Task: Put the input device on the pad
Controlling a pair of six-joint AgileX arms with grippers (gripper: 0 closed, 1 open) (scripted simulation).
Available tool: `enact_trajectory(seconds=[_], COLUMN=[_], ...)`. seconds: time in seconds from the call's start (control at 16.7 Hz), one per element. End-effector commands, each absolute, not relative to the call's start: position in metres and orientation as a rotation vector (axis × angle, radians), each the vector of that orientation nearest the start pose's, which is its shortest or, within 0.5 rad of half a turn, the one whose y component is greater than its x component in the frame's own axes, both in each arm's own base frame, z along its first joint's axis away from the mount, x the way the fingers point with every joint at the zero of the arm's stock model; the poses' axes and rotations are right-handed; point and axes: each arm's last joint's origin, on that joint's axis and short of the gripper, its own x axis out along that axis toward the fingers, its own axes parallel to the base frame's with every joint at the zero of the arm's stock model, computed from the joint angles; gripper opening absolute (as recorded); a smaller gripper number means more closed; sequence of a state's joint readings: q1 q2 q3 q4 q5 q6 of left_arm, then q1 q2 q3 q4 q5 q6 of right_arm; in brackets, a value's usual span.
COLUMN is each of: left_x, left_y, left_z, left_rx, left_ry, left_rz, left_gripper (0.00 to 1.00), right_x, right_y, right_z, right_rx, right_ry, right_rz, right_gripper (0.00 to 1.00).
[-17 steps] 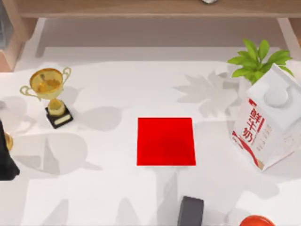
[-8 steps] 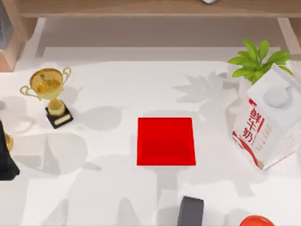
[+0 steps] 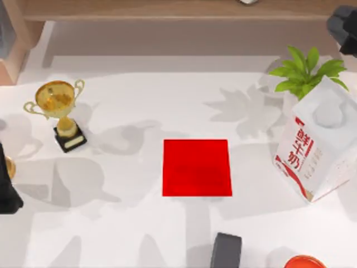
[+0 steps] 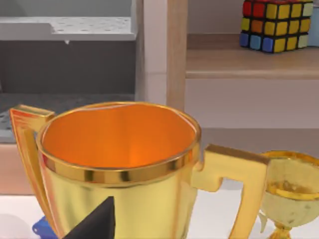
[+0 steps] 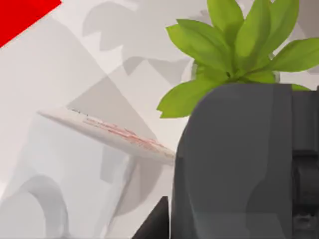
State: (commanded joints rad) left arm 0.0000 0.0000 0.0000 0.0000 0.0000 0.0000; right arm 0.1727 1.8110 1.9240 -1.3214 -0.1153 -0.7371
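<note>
The red pad (image 3: 197,167) lies flat at the middle of the table with nothing on it. My right gripper (image 3: 348,30) hangs at the far right corner, beyond the plant, shut on the dark grey input device (image 3: 337,23). In the right wrist view the rounded body of the input device (image 5: 234,159) sits close to the camera beside a black fingertip (image 5: 155,224), above the plant and milk carton. My left gripper (image 3: 6,190) rests at the table's left edge.
A gold trophy (image 3: 58,109) stands at the left, and another trophy (image 4: 119,159) is right by the left gripper. A milk carton (image 3: 318,148) and a green plant (image 3: 305,70) stand at the right. A boxy dark grey object (image 3: 226,251) and an orange-red item (image 3: 304,262) sit at the front edge.
The right gripper with the dark grey body has come into the top view at the far right corner. Arm shadows have shifted across the table. The left arm has not moved.
</note>
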Motion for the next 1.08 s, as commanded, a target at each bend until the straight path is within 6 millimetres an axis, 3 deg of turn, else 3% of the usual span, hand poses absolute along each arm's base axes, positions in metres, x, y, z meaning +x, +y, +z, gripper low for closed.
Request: enact_trajectory(seconds=[0.18, 0.36, 0.72, 1.08], left_x=[0.106, 0.106, 0.106, 0.106], left_y=[-0.001, -0.001, -0.001, -0.001], left_z=[0.160, 0.160, 0.160, 0.160], left_rx=[0.000, 0.000, 0.000, 0.000], left_ry=[0.000, 0.000, 0.000, 0.000], left_rz=[0.000, 0.000, 0.000, 0.000], left_gripper=[1.00, 1.00, 1.00, 1.00], right_x=[0.360, 0.368, 0.374, 0.367], right_y=[0.117, 0.164, 0.250, 0.296], right_z=[0.351, 0.333, 0.258, 0.192], right_rx=[-0.438, -0.248, -0.037, 0.006], right_ry=[1.130, 1.227, 1.444, 1.565], right_rz=[0.581, 0.471, 0.209, 0.014], right_gripper=[0.00, 0.00, 0.00, 0.00])
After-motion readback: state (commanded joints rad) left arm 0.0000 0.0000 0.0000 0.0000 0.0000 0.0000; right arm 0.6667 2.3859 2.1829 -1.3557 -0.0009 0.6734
